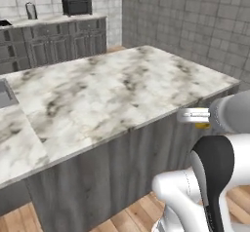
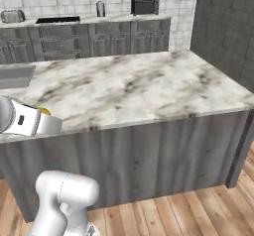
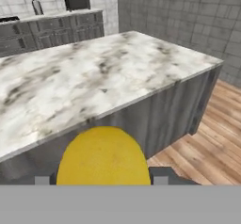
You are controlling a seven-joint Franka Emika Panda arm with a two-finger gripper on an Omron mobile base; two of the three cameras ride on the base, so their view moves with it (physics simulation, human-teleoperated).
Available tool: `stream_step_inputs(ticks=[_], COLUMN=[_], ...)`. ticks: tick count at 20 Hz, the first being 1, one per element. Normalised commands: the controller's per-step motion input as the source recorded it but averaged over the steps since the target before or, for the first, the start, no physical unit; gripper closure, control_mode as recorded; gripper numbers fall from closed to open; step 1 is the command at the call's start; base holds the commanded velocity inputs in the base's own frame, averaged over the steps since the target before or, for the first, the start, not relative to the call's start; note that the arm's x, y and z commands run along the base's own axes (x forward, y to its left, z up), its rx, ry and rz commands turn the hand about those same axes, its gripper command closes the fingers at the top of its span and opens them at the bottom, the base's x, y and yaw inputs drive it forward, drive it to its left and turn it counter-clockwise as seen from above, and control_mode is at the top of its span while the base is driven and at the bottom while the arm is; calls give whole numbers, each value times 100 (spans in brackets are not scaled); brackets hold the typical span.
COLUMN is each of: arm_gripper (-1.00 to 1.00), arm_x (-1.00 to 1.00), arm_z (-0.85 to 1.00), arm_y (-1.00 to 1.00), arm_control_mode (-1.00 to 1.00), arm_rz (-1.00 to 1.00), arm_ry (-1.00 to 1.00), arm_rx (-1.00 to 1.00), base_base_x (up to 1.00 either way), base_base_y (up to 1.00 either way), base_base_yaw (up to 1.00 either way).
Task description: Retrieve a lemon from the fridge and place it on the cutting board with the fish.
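Holding the lemon (image 3: 103,156) between the jaws: in the hand view the yellow fruit sits dead centre at the bottom, with a dark finger tip (image 3: 162,173) flanking it on the right and another on the left, so I read it as gripped, not loose. The gripper (image 1: 201,120) is off the counter (image 1: 112,94), hanging just outside its near long edge, close to the right end in the left base view; a sliver of yellow shows under the wrist there. The right base view has the same yellow peeking over the forearm at that near edge.

Key relation: the lemon is already in the jaws, and the hand faces across the marble top toward the far edge and the tiled wall. The counter lies ahead of the jaws and somewhat below them.

No cutting board or fish is on the stretch of counter in sight. A sink (image 2: 15,76) cuts into the top toward its left end. My guess is the board sits further along or on another surface, so the carry likely needs the base to drive on before any set-down. Lemon is round, no long axis to align; the risk is a roll on release.
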Motion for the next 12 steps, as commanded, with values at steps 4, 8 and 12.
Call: stream_step_inputs(ticks=[4, 8, 12], arm_gripper=[100, 100, 100], arm_x=[0, 0, 0], arm_z=[0, 0, 0], arm_y=[0, 0, 0], arm_control_mode=[100, 100, 100], arm_rz=[0, 0, 0], arm_ry=[0, 0, 0], arm_rx=[0, 0, 0], base_base_x=[36, 37, 37], base_base_y=[-100, -100, -100], base_base_yaw=[-9, -8, -8])
